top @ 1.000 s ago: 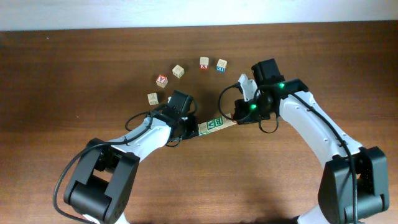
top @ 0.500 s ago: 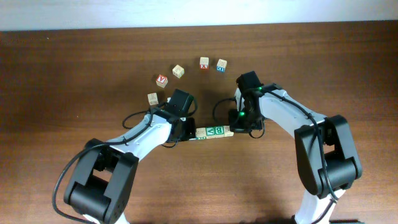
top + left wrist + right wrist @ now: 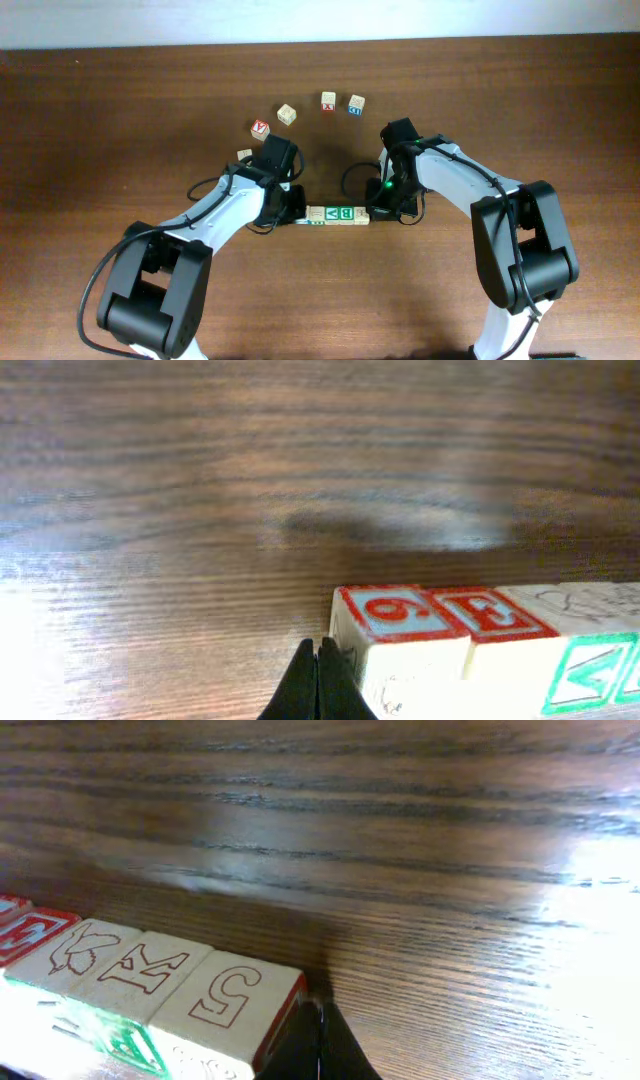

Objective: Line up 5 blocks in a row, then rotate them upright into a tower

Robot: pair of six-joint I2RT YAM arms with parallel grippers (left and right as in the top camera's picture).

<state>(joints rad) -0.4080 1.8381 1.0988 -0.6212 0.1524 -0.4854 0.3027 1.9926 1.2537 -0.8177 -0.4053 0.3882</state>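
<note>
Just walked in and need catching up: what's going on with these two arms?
Both arms are working one row of alphabet blocks lying in a line on the table. The left pincer, shut, sits against the row's end at the 9 block. The right pincer, also shut, sits against the other end at the 5 block, so the row is bracketed between them. A red V cube and a red X cube lie apart farther back, untouched.
</note>
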